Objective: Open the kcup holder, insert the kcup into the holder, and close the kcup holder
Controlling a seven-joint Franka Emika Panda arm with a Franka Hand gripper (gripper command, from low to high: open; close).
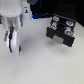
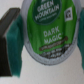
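In the wrist view the kcup (image 2: 46, 32) fills the frame: a white pod whose green top reads "Green Mountain Dark Magic". My gripper (image 2: 46, 37) is shut on it, with a teal-padded finger (image 2: 12, 36) on each side. In the exterior view the gripper (image 1: 13, 48) hangs over the white table at the exterior view's left, well apart from the kcup holder (image 1: 61, 35). The holder is a black box at the exterior view's right with its tray pulled out. The held kcup itself is mostly hidden between the fingers in the exterior view.
Pods with red-and-white tops (image 1: 67, 24) sit in the pulled-out tray's round slots. A dark block (image 1: 62, 7) stands behind the holder. A small blue thing (image 1: 31, 17) lies at the back. The white table (image 1: 40, 60) spreads between arm and holder.
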